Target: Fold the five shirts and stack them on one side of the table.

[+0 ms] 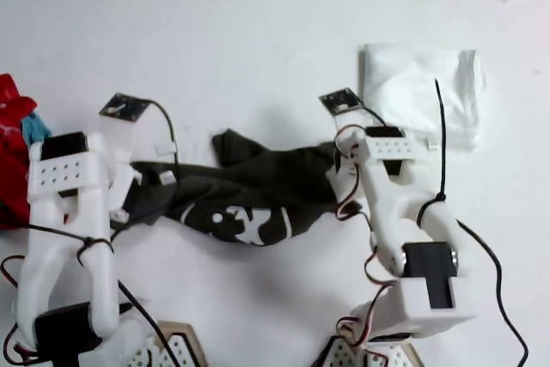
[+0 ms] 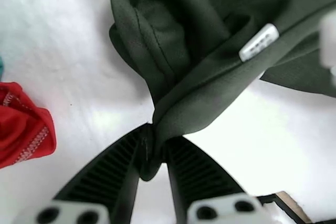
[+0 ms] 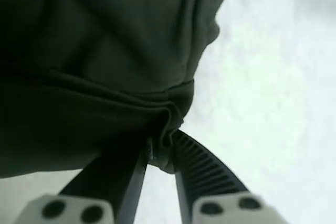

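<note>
Tho crumpled — shirt (image 1: 249, 204) in end effectors (image 2: 152, 148) (image 3: 160, 153)

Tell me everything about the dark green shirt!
The dark green shirt is soft, wrinkly cloth with a white picture printed on it. It is bunched and stretched across the middle of the white table. The left gripper pinches one end between its fingers, and the right gripper pinches the other.

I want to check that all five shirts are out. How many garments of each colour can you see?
dark green shirt: 1
white folded shirt: 1
red garment: 1
teal garment, only an edge visible: 1
Total: 4
</note>
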Action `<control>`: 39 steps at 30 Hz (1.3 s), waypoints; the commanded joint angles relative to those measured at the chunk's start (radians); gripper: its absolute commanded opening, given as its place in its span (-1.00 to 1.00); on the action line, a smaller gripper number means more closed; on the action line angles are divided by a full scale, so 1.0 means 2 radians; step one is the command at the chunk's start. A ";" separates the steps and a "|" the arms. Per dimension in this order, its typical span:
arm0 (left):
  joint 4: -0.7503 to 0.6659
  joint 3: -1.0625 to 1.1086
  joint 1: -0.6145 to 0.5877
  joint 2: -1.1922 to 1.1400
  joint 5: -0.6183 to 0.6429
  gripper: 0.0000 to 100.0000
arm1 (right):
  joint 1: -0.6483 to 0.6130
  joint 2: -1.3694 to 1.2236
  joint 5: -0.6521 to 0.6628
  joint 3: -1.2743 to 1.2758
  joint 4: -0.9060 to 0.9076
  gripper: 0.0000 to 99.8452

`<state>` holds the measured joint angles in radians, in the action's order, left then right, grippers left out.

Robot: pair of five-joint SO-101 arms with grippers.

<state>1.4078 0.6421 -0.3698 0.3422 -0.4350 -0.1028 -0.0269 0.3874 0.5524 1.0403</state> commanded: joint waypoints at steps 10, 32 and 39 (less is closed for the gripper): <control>0.117 -0.187 0.065 0.020 0.002 -0.95 | 0.005 0.338 -0.003 -0.014 -0.001 -0.96; 0.188 -0.524 0.087 0.021 0.015 -0.95 | 0.059 0.395 0.001 -0.278 0.051 -0.96; 0.187 -0.567 0.087 0.098 0.013 -0.95 | 0.062 0.399 0.001 -0.383 0.089 -0.96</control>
<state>1.7699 -0.4457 -0.2025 0.4404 -0.4166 0.0077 0.7388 0.3874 -0.1074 1.1983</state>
